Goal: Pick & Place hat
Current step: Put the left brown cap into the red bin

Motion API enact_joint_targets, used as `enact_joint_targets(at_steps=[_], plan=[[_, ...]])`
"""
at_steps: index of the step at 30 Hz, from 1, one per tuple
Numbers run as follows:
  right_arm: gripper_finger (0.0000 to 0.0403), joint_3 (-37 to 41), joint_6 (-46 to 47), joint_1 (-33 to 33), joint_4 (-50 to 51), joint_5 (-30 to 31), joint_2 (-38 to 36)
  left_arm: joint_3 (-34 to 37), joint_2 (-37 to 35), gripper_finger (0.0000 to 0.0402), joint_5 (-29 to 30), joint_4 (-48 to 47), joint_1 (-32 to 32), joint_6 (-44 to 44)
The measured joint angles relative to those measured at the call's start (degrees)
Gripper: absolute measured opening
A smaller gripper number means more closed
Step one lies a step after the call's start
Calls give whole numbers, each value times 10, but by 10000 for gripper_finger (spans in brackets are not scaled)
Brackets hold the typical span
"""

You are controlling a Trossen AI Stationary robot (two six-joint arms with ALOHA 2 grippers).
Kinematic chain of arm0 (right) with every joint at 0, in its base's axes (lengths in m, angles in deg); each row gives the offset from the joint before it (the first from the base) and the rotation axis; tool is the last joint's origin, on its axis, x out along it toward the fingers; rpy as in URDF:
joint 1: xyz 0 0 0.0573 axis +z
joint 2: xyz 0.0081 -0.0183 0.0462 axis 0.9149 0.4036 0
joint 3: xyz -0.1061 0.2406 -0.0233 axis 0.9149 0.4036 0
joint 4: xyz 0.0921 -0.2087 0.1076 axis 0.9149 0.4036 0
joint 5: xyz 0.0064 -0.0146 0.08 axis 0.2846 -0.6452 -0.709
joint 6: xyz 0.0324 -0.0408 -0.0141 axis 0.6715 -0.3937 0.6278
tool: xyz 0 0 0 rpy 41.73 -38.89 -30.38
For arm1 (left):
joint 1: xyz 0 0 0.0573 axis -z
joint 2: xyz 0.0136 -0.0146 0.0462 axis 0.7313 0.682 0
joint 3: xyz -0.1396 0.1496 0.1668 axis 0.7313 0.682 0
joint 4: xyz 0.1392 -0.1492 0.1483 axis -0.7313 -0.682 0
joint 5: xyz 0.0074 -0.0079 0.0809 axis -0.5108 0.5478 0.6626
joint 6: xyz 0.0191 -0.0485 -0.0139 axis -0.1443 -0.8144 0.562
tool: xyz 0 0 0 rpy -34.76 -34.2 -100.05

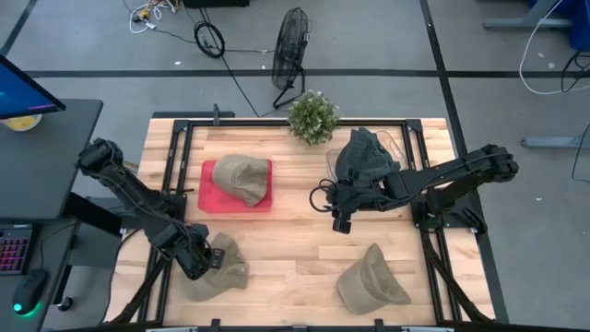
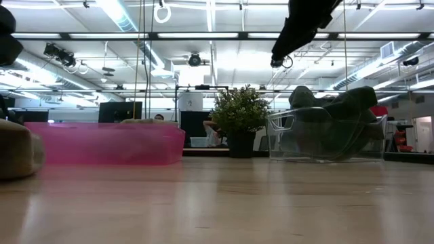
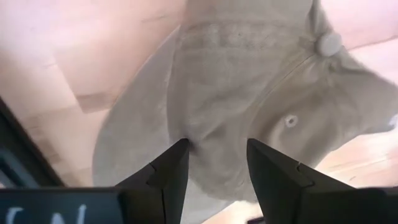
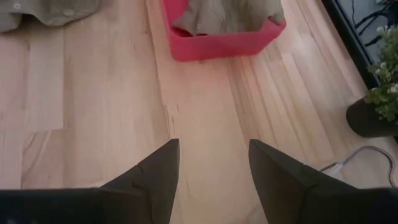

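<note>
A: Count the hats.

B: Four. Three are tan: one at the table's front left (image 1: 219, 267), one in the red tray (image 1: 241, 178), one at the front right (image 1: 371, 280). The fourth is dark (image 1: 367, 157) and sits in the clear bin.

A: Containers?

B: Two. The red tray (image 1: 209, 196) lies left of centre and holds one tan hat. The clear bin (image 2: 325, 139) stands at the back right, near the plant (image 1: 312, 116), and holds the dark hat.

A: Left gripper?

B: The left gripper (image 3: 217, 155) is at the front left hat. Its fingers are apart, with the tips on or just over the fabric; nothing is clamped.

A: Right gripper?

B: The right gripper (image 4: 212, 155) hangs over bare wood between the tray and the bin. Its fingers are apart and hold nothing.

A: Surface?

B: A table (image 1: 304, 240) of light wood planks in a black frame.

A: Room?

B: At the left stands a dark desk (image 1: 37, 148) with a monitor. Behind the table are a floor fan (image 1: 289, 51) and loose cables on grey floor. The low view shows ceiling strip lights.
</note>
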Motion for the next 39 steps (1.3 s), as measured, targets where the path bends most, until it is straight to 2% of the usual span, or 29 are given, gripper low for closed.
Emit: enact_joint_targets(at_steps=[12, 19, 23, 29, 37, 39], plan=[[197, 0, -10, -12, -8, 0, 0, 0, 2, 167, 48, -5, -6, 61], [197, 0, -10, -12, -8, 0, 0, -1, 61, 163, 49, -2, -6, 102], [197, 0, -10, -12, -8, 0, 0, -1, 88, 131, 49, 1, -6, 120], [197, 0, -9, -12, -8, 0, 0, -1, 89, 19, 47, -3, -8, 144], [197, 0, -9, -12, -8, 0, 0, -30, 82, 6, 50, -22, -12, 177], [197, 0, -9, -12, -8, 0, 0, -53, 82, 7, 70, -45, -12, 181]])
